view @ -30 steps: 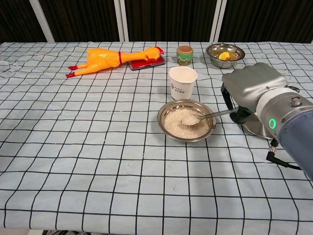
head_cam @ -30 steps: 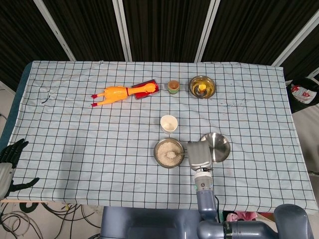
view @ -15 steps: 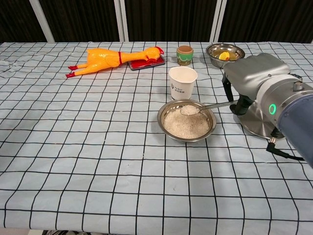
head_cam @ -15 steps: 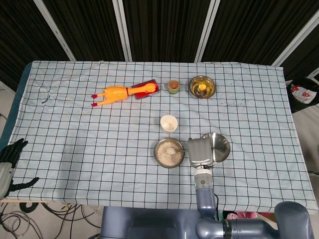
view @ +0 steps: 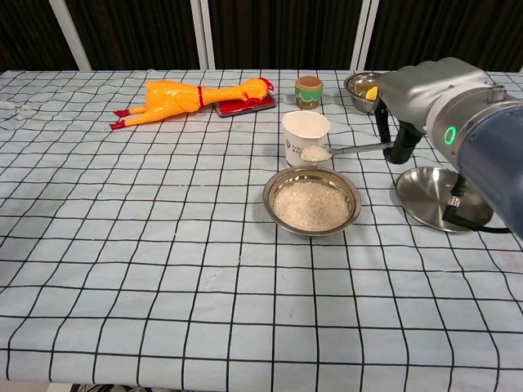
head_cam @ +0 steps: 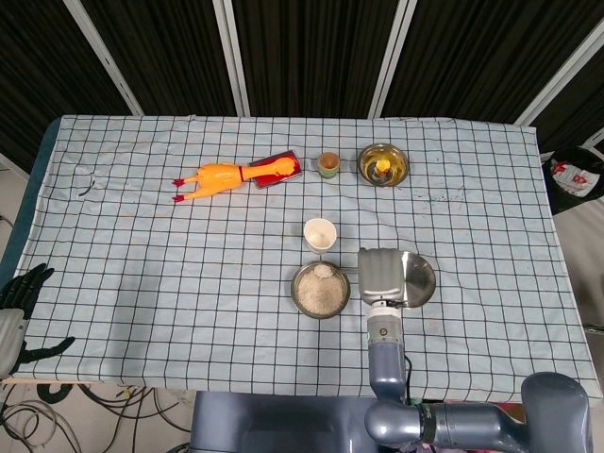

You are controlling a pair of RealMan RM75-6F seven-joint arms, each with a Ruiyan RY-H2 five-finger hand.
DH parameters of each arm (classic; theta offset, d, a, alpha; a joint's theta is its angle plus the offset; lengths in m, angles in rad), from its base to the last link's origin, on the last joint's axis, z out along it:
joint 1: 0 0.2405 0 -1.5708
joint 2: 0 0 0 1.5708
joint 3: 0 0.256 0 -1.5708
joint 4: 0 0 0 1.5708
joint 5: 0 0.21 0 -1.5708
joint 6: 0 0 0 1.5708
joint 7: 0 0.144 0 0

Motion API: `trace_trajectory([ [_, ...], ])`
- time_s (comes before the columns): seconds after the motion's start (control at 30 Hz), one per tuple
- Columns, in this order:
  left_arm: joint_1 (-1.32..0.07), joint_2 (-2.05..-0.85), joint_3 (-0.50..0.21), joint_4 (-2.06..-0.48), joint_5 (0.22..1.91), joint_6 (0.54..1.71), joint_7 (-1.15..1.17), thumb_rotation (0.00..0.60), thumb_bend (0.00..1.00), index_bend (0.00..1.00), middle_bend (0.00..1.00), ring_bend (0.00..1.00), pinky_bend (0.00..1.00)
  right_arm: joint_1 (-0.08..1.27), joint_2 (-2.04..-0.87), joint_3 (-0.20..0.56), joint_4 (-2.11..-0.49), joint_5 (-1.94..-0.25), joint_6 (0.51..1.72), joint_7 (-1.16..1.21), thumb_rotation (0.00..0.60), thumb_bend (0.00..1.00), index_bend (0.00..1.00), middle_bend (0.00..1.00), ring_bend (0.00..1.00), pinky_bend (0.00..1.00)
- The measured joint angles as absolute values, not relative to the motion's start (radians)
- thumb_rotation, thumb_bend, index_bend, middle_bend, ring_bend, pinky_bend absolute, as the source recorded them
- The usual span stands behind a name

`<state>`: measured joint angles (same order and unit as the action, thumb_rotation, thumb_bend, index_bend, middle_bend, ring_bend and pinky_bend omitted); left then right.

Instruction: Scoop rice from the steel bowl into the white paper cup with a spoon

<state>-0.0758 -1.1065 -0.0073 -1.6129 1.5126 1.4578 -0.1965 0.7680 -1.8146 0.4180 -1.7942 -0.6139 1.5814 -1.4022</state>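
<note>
Dark fingers (view: 400, 140) of the right hand (view: 421, 102) seem clamped on the thin metal spoon (view: 339, 150), though the grey casing hides the grip itself. The spoon has risen in the last second: its heaped bowl, then buried in the rice, now hangs clear above the round steel bowl of rice (view: 311, 201), just near of the white paper cup (view: 305, 136). Next, I'd judge: carry it farther and tip. The left hand (head_cam: 21, 300) idles off the table's left edge, fingers open and extended, holding nothing.
</note>
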Motion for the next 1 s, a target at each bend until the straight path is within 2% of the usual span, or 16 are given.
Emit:
trace_trajectory([
  [0.57,-0.084,-1.109,-0.024,-1.631,1.47,1.433,-0.189,0.6,0.0,0.0,0.0,0.0,0.0,0.897,-1.802,0.542,-1.656,-0.497,1.531,-1.395,0.6,0.52,0.72,1.0,1.0,1.0],
  [0.8,-0.086,-1.107,-0.03,-1.638,1.457,1.424,-0.192,0.6,0.0,0.0,0.0,0.0,0.0,0.938,-1.796,0.552,-1.571,-0.47,1.5,-1.385,0.6,0.52,0.72,1.0,1.0,1.0],
  [1.0,-0.088,-1.103,-0.031,-1.642,1.454,1.418,-0.201,0.6,0.0,0.0,0.0,0.0,0.0,0.957,-1.804,0.532,-1.498,-0.452,1.475,-1.362,0.6,0.52,0.72,1.0,1.0,1.0],
])
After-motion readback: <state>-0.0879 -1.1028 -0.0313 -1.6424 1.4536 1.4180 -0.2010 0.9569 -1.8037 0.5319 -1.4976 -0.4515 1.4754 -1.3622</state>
